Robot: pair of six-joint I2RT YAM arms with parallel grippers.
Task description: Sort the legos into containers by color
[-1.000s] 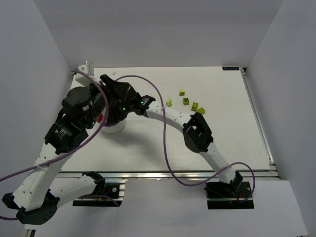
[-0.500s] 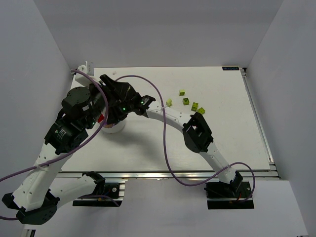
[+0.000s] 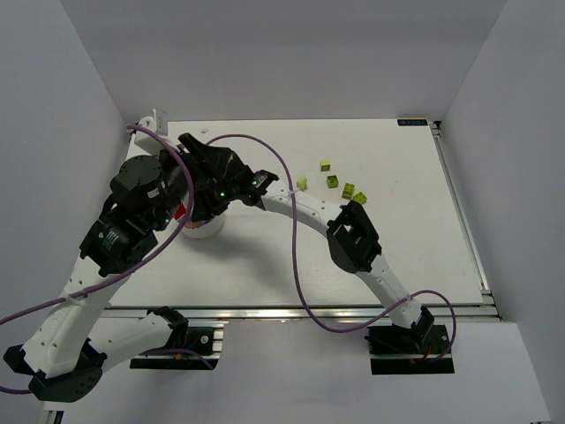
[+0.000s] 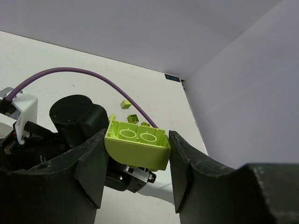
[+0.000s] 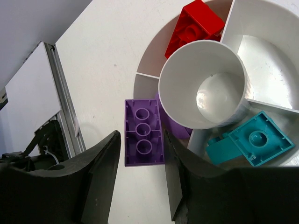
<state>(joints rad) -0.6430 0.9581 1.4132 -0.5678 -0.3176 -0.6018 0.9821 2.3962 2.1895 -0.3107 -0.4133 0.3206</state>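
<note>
- White rectangular worktop (image 3: pixel 397 247) across the middle of the overhead view, walled in pale grey on three sides.
- Left white-and-black arm (image 3: pixel 84 265) rising from the lower left corner; right white-and-black arm (image 3: pixel 353 238) curving from the lower right up toward the left, with a purple cable (image 3: pixel 291 256) looped along it. Both meeting above the same spot in the left half of the worktop.
- Small round white plastic dish (image 3: pixel 201 231), mostly hidden under the arms in the overhead view. In the right wrist view, dish (image 5: pixel 261 14) filling the upper right of the frame, with a round central cup and wedge compartments around it.
- Left gripper (image 4: pixel 137 142) clamped on a lime-green two-stud plastic brick (image 4: pixel 138 147), hollow underside toward the camera, raised off the worktop.
- Right gripper (image 5: pixel 141 140) at the dish's lower left edge, black fingers on either side of a purple three-stud-long brick (image 5: pixel 143 133). Hard to say whether pinched or loose: a thin gap on one side.
- Second purple piece (image 5: pixel 175 126) just beside that brick, in the wedge under the cup.
- Red brick (image 5: pixel 194 25) in the top wedge.
- Teal-blue brick (image 5: pixel 257 140) in the lower right wedge.
- Five loose lime-green bricks (image 3: pixel 332 180) scattered on the worktop at upper centre of the overhead view, well apart from the dish.
</note>
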